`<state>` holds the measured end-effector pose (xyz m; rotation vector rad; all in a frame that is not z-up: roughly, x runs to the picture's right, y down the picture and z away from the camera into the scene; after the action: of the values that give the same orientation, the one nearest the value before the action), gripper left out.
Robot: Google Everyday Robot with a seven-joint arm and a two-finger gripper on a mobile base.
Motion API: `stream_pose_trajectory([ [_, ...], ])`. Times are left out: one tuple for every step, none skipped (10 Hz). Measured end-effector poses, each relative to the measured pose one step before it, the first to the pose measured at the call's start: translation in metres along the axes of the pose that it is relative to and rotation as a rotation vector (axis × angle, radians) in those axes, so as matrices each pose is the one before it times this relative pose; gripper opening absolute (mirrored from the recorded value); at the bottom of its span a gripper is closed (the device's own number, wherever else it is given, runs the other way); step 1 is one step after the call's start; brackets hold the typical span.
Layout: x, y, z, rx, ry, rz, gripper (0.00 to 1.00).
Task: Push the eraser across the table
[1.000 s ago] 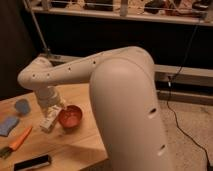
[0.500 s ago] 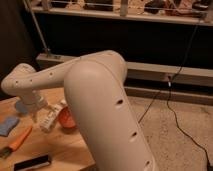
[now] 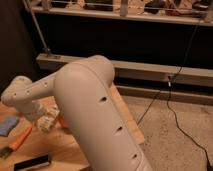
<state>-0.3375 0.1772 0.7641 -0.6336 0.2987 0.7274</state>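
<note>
The eraser (image 3: 32, 163) is a flat black block with a pale lower edge. It lies on the light-brown wooden table (image 3: 45, 145) near the front left edge of the view. My gripper (image 3: 47, 121) hangs at the end of the white arm (image 3: 90, 105), above the table and up and to the right of the eraser, apart from it. The arm covers much of the table's right side.
A blue spongy pad (image 3: 7, 125) lies at the far left. An orange toy carrot lies between the pad and the eraser. A red bowl (image 3: 62, 121) is mostly hidden behind the arm. A black cable (image 3: 172, 100) runs over the speckled floor on the right.
The arm has swung further left and nearer the camera. It now hides most of the red bowl. The eraser has not moved.
</note>
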Motion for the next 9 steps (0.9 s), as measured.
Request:
stream_pose_trajectory([
  [0.00159,0.00457,0.00556,0.00497,0.00209,-0.02560,0.65],
  [0.00278,0.00615,0.00418,0.00787,0.00069,-0.03781,0.65],
  [0.00174,0.00164,0.00164,0.00468,0.00094,-0.01580,0.65],
  [0.00510,0.00645,0.00064,0.00385,0.00078,-0.03888,0.65],
  [0.00625,0.00510,0.00260,0.00565,0.00572,-0.03482,0.65],
  [0.00294,0.00310,0.00169,0.00256,0.00273,-0.01958,0.65],
  [0.00352,0.00339,0.00388,0.00175,0.00686,-0.02085,0.65],
  [0.00119,0.00375,0.00230,-0.00072,0.00107,-0.01890,0.65],
  [0.00062,0.00543,0.00426,-0.00331,0.00176,-0.02610,0.65],
])
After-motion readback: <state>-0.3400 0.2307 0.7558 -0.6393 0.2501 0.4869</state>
